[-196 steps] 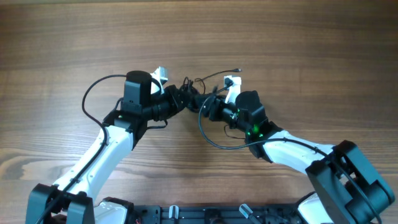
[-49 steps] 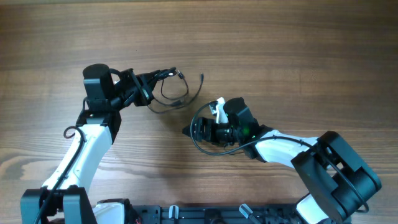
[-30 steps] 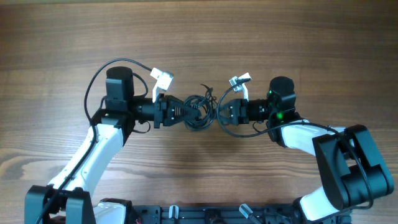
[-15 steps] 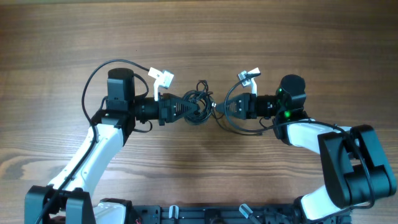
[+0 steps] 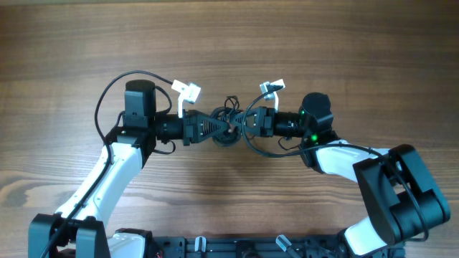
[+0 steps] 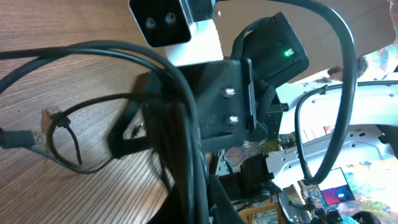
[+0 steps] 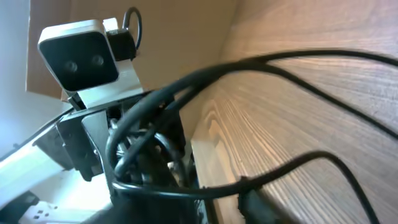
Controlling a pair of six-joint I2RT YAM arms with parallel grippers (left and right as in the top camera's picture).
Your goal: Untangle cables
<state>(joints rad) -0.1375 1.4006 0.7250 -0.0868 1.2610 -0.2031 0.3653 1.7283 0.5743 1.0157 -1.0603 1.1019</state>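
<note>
Centrally, left gripper (image 5: 215,127) and right gripper (image 5: 248,122) flank cables (image 5: 231,134), table (image 5: 358,57) wide around

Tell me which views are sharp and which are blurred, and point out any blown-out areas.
Overhead: sharp and evenly lit, the table grain crisp and the cables legible. Left wrist: the strands nearest the lens are smeared, the loop lying on the wood sharper. Right wrist: tilted, near cables soft, the left edge pale and washed out.
</note>
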